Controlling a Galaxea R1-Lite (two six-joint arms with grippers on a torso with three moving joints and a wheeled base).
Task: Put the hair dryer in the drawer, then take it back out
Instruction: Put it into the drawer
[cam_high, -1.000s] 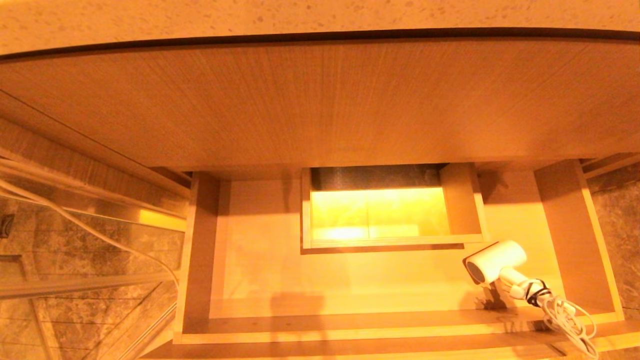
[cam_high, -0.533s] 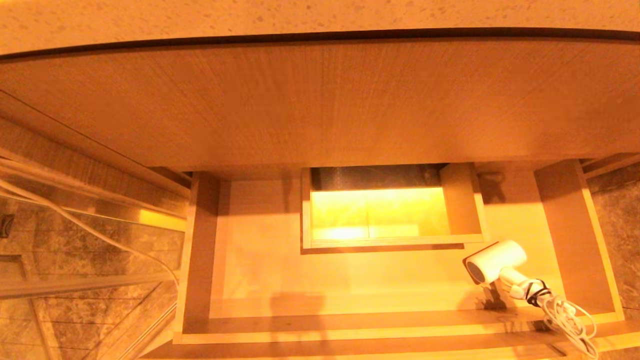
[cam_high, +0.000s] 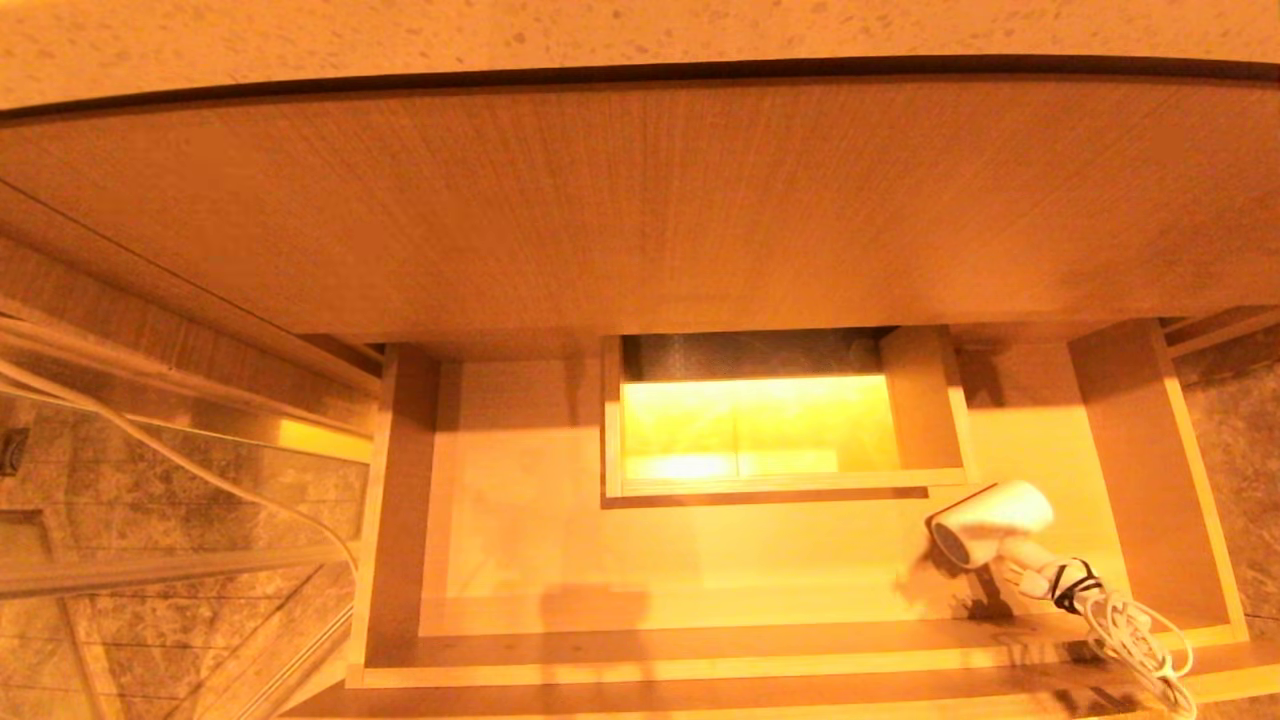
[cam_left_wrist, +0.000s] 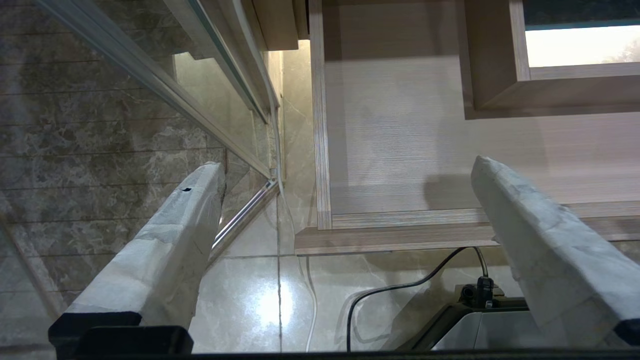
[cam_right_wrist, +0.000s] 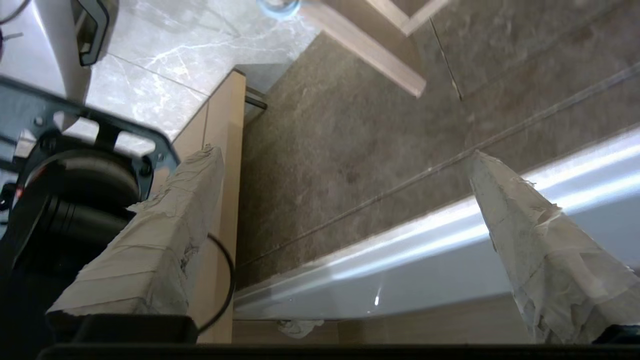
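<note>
1. Below the taller front panel (cam_high: 640, 200), the drawer (cam_high: 520, 560) is standing pulled out.
2. Near its front right corner the hair dryer (cam_high: 990, 530) is lying – cord (cam_high: 1140, 635) trailing over the rim.
3. Both claws are hanging spread and empty – left gripper (cam_left_wrist: 345, 240), right gripper (cam_right_wrist: 345, 235).
4. Judging so, retrieval is pending; next, the right claw needs to be reaching for the barrel.

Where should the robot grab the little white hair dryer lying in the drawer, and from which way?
Probably around the short round barrel of the hair dryer, coming straight down from above. It lies on its side on the floor of the drawer, so the barrel's top is bare. The handle slants toward the front corner and ends in a bundled cord, which looks fiddlier to pinch. The open right gripper is nearer.
</note>
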